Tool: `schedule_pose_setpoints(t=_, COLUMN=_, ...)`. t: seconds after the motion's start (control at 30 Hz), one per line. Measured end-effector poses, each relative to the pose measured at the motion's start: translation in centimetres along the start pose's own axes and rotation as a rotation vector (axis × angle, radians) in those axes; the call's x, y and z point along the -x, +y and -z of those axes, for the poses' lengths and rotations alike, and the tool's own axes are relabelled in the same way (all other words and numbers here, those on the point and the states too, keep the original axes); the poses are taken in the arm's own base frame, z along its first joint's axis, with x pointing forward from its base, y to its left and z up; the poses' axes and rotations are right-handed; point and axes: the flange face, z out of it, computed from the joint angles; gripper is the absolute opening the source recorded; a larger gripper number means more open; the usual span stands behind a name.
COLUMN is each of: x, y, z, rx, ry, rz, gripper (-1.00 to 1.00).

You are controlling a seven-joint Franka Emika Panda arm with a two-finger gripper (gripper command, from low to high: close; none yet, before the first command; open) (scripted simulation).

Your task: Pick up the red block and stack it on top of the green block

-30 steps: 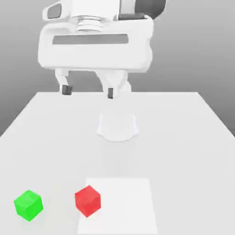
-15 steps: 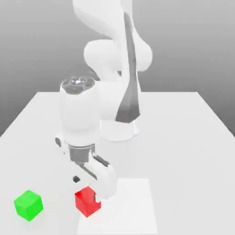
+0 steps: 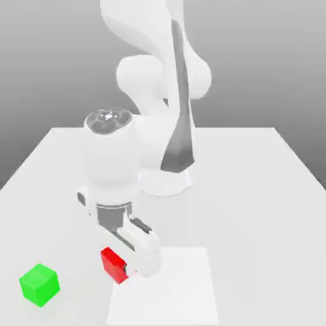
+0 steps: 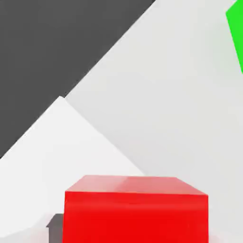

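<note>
The red block [image 3: 113,263] hangs a little above the table near the front, tilted, with my gripper [image 3: 126,267] shut on it. One white finger [image 3: 146,256] covers its side toward the exterior view's right. In the hand view the red block [image 4: 135,211] is very close. The green block [image 3: 39,284] rests on the table at the front, on the exterior view's left, apart from the red one. A corner of the green block [image 4: 236,38] also shows in the hand view.
The arm's white base [image 3: 167,181] stands at the middle of the white table [image 3: 255,191]. A lighter square patch [image 3: 175,290] lies on the table at the front, just beside the held block. The table's front edge is close to both blocks.
The arm came down from high over the table to the red block and closed on it. Since half a second ago the red block has risen and shifted slightly to the exterior view's left.
</note>
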Motion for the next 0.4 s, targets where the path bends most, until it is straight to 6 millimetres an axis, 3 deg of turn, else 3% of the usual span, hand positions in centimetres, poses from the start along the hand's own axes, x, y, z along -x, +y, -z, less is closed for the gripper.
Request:
schedule_pose_setpoints(t=0.13, x=-10.2, y=-1.0, z=2.3, rx=0.000, ry=-0.001, rz=-0.217, gripper=-1.00)
schedule_pose_setpoints(t=0.2, x=-12.4, y=-1.0, z=0.9, rx=0.000, ry=-0.001, rz=-0.263, gripper=-1.00)
schedule_pose_setpoints(t=0.27, x=-13.0, y=-1.0, z=-1.5, rx=0.000, ry=-0.001, rz=-0.274, gripper=-1.00)
schedule_pose_setpoints(t=0.3, x=-13.1, y=-0.9, z=-2.6, rx=0.000, ry=-0.001, rz=-0.276, gripper=1.00)
schedule_pose_setpoints(t=0.4, x=-13.1, y=-0.9, z=-2.6, rx=0.000, ry=-0.001, rz=-0.276, gripper=1.00)
